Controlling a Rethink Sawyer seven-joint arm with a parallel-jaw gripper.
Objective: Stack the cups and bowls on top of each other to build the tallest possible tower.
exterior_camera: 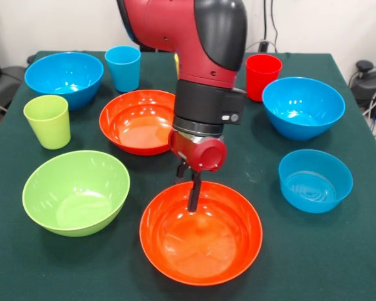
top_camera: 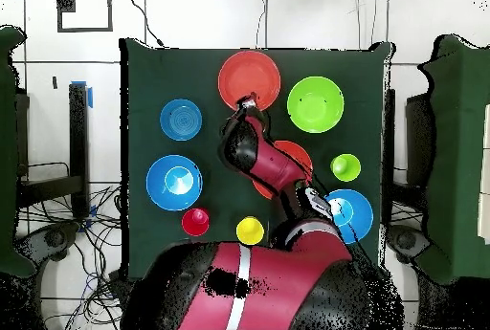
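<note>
My gripper [exterior_camera: 193, 197] [top_camera: 246, 106] hangs over the far rim of the near orange bowl [exterior_camera: 200, 235] [top_camera: 249, 76], its tip down inside the bowl. A second orange bowl [exterior_camera: 138, 122] [top_camera: 292, 152] sits behind it, half under the arm. To one side are the green bowl [exterior_camera: 75, 191] [top_camera: 316, 103], green cup [exterior_camera: 47, 120] [top_camera: 345, 166], a blue bowl [exterior_camera: 62, 76] and the blue cup [exterior_camera: 123, 67]. Opposite them are the red cup [exterior_camera: 263, 75] [top_camera: 195, 221], another blue bowl [exterior_camera: 302, 106] [top_camera: 174, 182] and the smaller blue bowl [exterior_camera: 314, 180] [top_camera: 181, 119]. The yellow cup [top_camera: 250, 230] is mostly hidden in the front view. Each piece stands alone.
A dark green cloth [exterior_camera: 250, 163] covers the table. Cables and equipment lie off the table's edges. The arm's thick red body [exterior_camera: 194, 37] hangs over the middle of the table, between the bowls.
</note>
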